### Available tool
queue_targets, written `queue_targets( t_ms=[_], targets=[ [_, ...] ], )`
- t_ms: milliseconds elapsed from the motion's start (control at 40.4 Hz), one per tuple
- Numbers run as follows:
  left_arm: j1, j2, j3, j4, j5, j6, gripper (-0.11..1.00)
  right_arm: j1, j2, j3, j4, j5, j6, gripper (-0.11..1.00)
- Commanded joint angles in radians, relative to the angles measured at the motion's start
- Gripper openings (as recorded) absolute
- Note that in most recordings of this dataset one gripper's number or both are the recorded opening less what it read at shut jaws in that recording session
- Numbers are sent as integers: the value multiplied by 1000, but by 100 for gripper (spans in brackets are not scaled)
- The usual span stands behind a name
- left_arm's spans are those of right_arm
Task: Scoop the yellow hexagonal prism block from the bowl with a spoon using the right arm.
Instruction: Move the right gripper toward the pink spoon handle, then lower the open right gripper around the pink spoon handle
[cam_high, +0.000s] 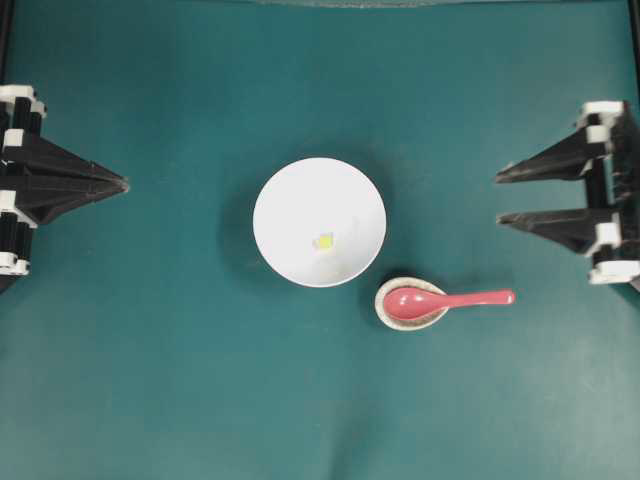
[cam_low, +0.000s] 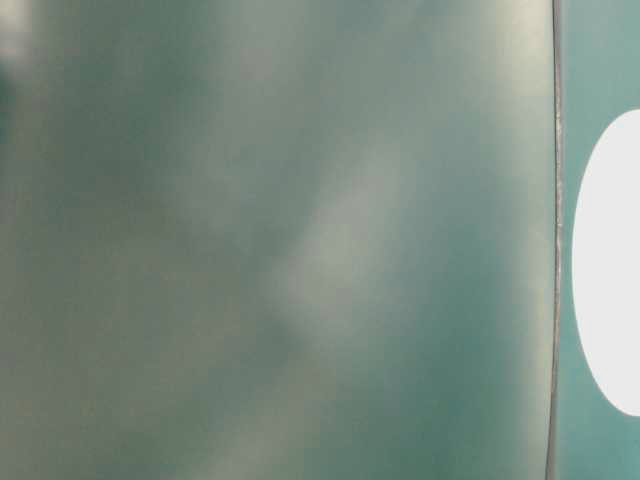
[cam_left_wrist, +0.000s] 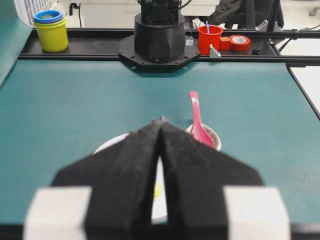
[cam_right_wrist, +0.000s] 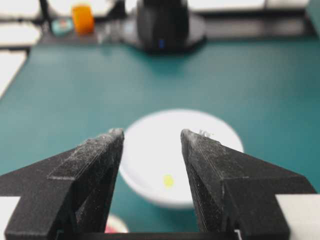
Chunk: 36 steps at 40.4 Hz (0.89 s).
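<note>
The white bowl sits mid-table with the tiny yellow block inside, low of centre. The pink-red spoon lies to the bowl's lower right, scoop in a small speckled rest, handle pointing right. My right gripper stands open at the right edge, well away from the spoon, nothing between its fingers. In the right wrist view the open gripper frames the bowl and block. My left gripper is shut at the left edge; its wrist view shows the gripper, the spoon and bowl.
The opposite arm's black base stands at the table's far edge, with stacked yellow and blue cups, a red cup and a red tape roll behind it. The table-level view is blurred, showing only a white bowl edge.
</note>
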Motion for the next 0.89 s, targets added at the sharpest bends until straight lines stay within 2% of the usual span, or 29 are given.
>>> queue_targets(
  t_ms=[0, 223, 322, 569, 866],
  targets=[
    [2, 6, -23, 3, -3, 0, 0, 6, 58, -8, 3, -9, 12, 55],
    [2, 8, -23, 3, -5, 0, 0, 37, 206, 3, 8, -54, 25, 55],
    [2, 8, -23, 3, -5, -2, 0, 60, 262, 28, 26, -130, 26, 55],
    [2, 12, -23, 3, -9, -5, 0, 123, 385, 133, 83, -440, 44, 55],
    [2, 14, -21, 3, -11, -3, 0, 186, 508, 184, 84, -600, 106, 55]
  ],
)
